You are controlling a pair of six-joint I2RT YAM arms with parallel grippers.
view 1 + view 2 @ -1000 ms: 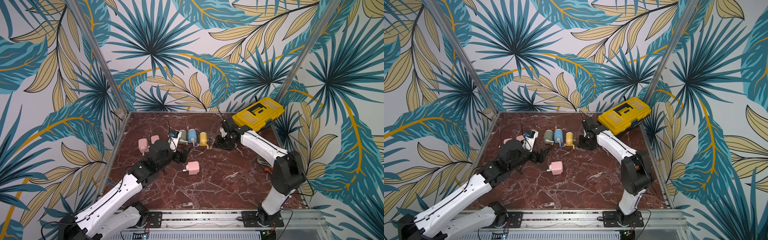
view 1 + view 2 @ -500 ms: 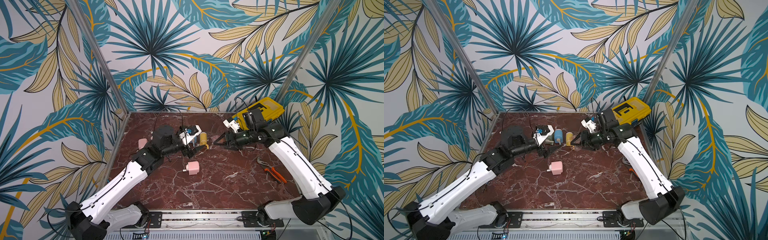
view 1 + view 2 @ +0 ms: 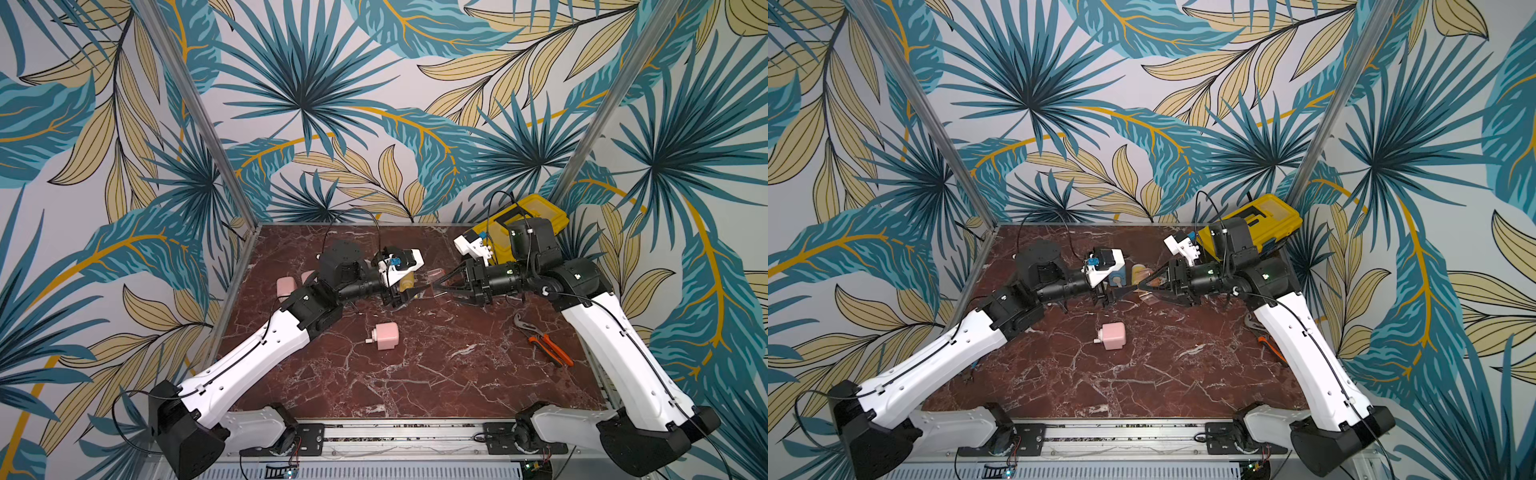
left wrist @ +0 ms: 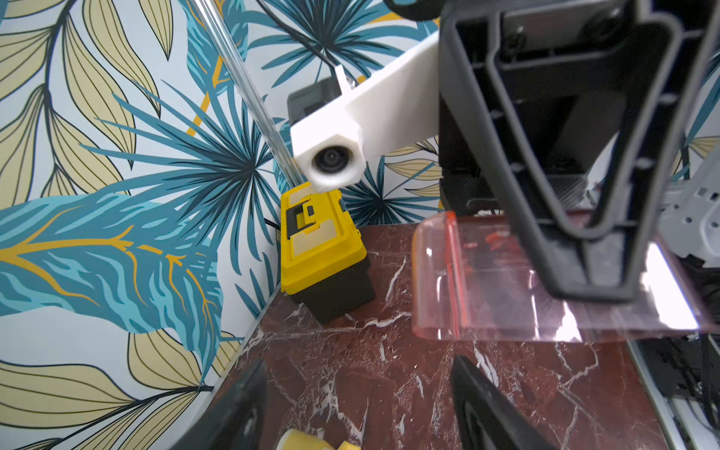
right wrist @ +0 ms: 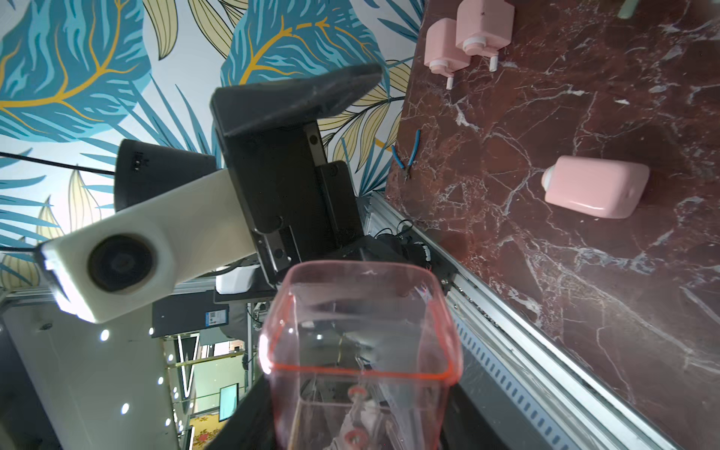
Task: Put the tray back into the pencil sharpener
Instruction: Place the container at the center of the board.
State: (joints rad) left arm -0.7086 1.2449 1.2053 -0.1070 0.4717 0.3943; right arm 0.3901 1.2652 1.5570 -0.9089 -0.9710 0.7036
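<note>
My right gripper (image 3: 436, 287) is shut on the clear pink tray (image 5: 362, 331) and holds it in the air above the back of the table, open end towards my left gripper. The tray (image 4: 487, 280) hangs just ahead of my left gripper (image 4: 362, 405), which is open with nothing between its fingers. In both top views the two grippers face each other tip to tip, the left gripper (image 3: 1121, 293) beside a yellow sharpener (image 3: 405, 280). A pink pencil sharpener (image 3: 384, 336) lies on its side mid-table, apart from both grippers.
A yellow toolbox (image 3: 536, 216) stands at the back right corner. Orange-handled pliers (image 3: 544, 345) lie at the right. Two more pink sharpeners (image 5: 467, 35) sit at the left edge, a blue one (image 3: 1121, 274) at the back, and blue cutters (image 5: 407, 156) near the front left.
My right gripper has come away from the back by the toolbox with the tray. My left gripper has moved from beside the pink sharpener up to face it, and its jaws have narrowed a little.
</note>
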